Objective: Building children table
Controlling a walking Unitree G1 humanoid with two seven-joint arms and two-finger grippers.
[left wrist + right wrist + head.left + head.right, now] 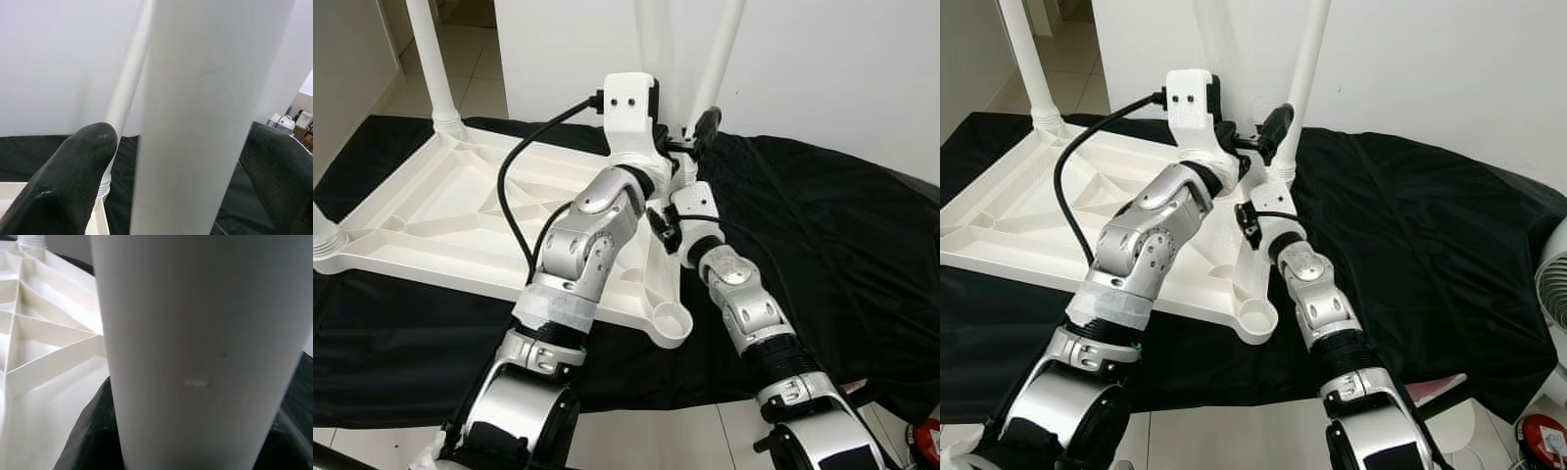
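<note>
The white children table top (440,211) lies upside down on a black cloth (822,245). At its far right corner a white table leg (720,49) stands in a socket. My right gripper (700,127) is shut on a second white leg low down, one black finger (707,119) lying against it. Just right of the corner leg, this second leg rises upright. My left gripper (181,147) is shut on this leg, with a finger (78,171) on either side. The near right corner socket (674,321) is empty.
Two more legs stand in the far left corner (431,59) and the near left corner (325,235). A white wall runs close behind the table. A white fan (1552,284) and a red object (1542,441) sit on the floor at my right.
</note>
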